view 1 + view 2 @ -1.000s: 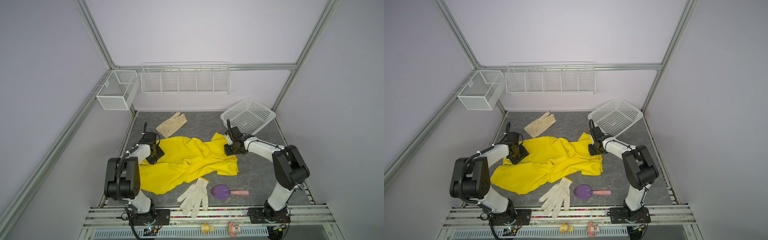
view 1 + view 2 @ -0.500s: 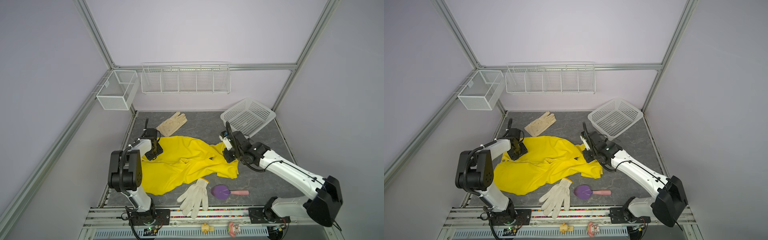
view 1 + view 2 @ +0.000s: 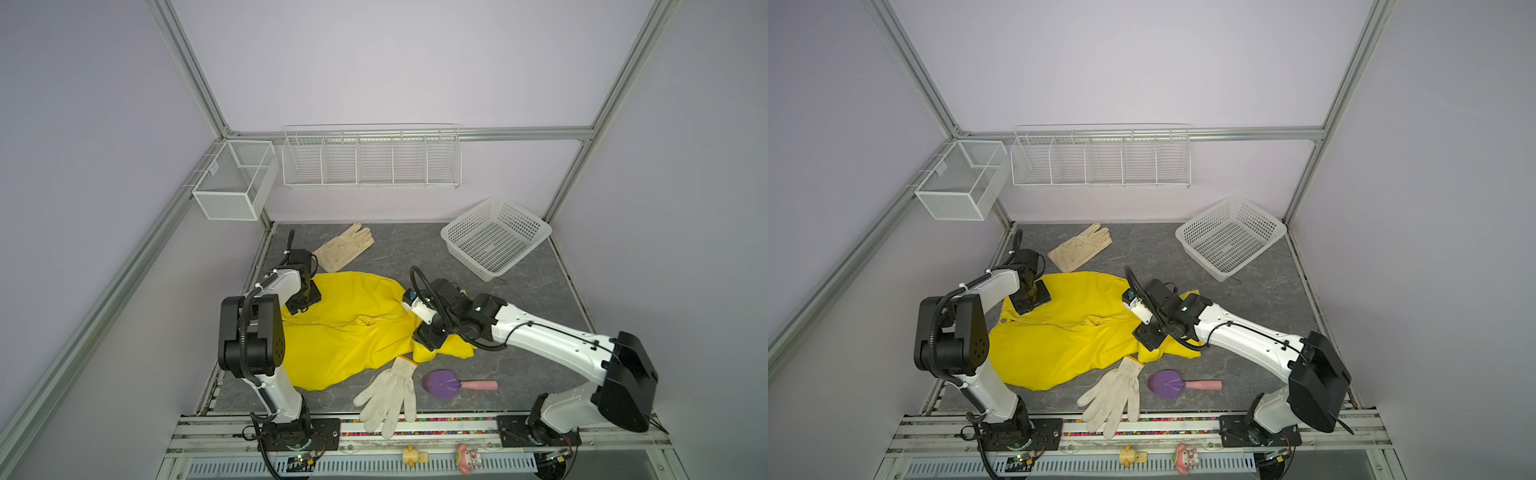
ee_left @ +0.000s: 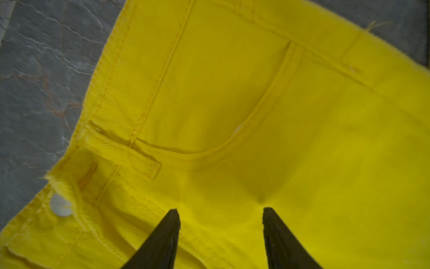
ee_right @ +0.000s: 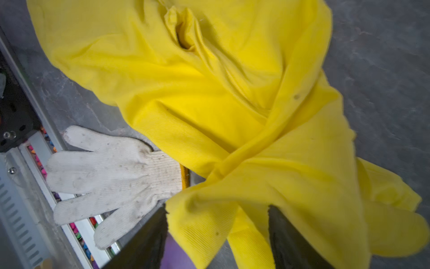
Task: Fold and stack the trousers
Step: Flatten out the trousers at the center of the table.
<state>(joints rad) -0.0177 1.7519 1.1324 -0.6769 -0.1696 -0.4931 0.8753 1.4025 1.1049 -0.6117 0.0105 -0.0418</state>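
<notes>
Yellow trousers (image 3: 345,332) lie rumpled on the grey table (image 3: 415,253) between the two arms in both top views, with the waistband end by the left arm and the twisted leg ends by the right. Left gripper (image 4: 221,212): jaws apart, both tips down on the cloth beside the front pocket (image 4: 209,97), with the cloth lying flat between them. Right gripper (image 5: 217,209): jaws apart over the bunched leg end, cloth lying loose between the fingers; the white glove (image 5: 109,172) has its cuff just beside the trouser edge, and the purple scoop (image 3: 442,384) is near it.
</notes>
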